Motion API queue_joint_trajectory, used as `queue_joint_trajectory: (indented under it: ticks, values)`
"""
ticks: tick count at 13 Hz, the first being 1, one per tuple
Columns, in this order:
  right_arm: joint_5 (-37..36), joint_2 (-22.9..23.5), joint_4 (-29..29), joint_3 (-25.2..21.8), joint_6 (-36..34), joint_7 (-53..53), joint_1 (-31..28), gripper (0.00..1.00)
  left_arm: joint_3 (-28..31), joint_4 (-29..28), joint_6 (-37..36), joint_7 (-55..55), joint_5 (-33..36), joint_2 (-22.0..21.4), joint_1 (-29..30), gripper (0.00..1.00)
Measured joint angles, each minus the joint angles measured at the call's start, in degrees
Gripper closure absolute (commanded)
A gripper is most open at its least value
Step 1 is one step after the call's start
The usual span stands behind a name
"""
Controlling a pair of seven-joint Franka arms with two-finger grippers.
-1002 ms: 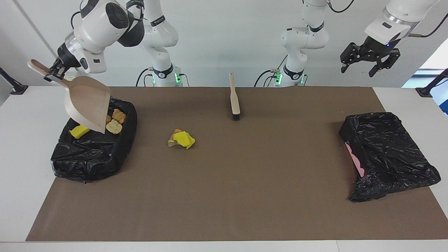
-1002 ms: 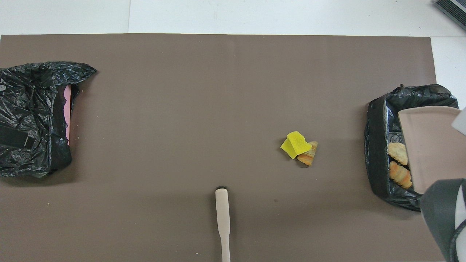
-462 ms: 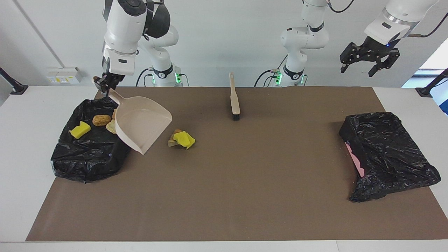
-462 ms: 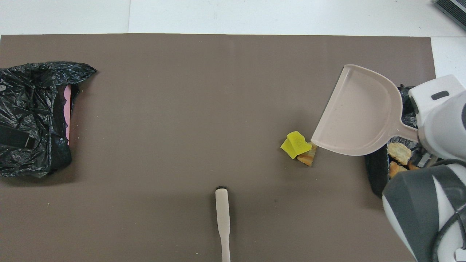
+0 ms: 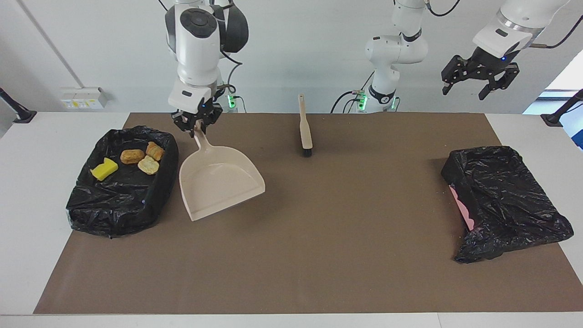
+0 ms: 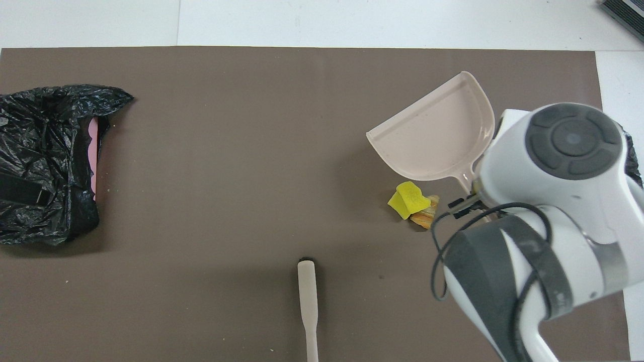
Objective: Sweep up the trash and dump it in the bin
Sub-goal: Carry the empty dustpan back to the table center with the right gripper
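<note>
A: How is the right arm standing?

B: It comes down almost vertically from its base, wrist pointing straight down. The right claw [image 5: 196, 127] is pinched on the handle of the beige dustpan [image 5: 218, 184], and the pan slopes away from the robots with its open mouth lowest, over the brown mat [image 5: 319, 255].

A: And the left arm?

B: It waits, raised high above the left arm's end of the surface. The left claw [image 5: 478, 82] hangs with its fingers spread and nothing between them.

A: Where is the trash?

B: In two lots. Three golden-brown bread chunks [image 5: 141, 159] and a yellow sponge piece [image 5: 104, 169] lie in the black-lined bin [image 5: 114, 205] at the right arm's end of the surface, just beside the dustpan. The loose pile [image 6: 413, 203], a yellow sponge scrap on top of an orange-brown chunk, lies on the mat. From overhead it sits just beside the dustpan's handle and close to the right claw, nearer to the robots than the pan's body. In the facing view the pan hides it.

A: Anything else on the surface?

B: A brush [image 5: 304, 127] lies near the edge by the robots, about midway along it, bristles pointing away from them. A second black bag [image 5: 501, 200] with a strip of pink showing lies at the left arm's end.
</note>
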Motion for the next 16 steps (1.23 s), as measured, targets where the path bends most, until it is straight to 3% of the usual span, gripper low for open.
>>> queue_joint_trajectory:
  ticks: [3,8,13,16]
  values:
    - [5.1,8.65,7.47,0.05,2.59,18.93,6.34,1.0,-0.09,0.0,0.0,0.0,0.0,0.0,-0.01,0.0]
    - [11.51,19.48,13.49,-0.01,14.35,34.22,10.9,1.0,0.06,-0.03,-0.02,-0.01,0.0,-0.02,0.02,0.0]
    - [11.8,31.31,19.01,-0.04,23.48,41.55,16.82,1.0,-0.17,-0.06,-0.01,-0.01,0.0,-0.02,0.01,0.0]
    - [11.83,32.99,20.07,-0.03,23.8,41.55,17.16,1.0,-0.24,-0.06,-0.01,-0.01,0.0,-0.02,-0.01,0.0]
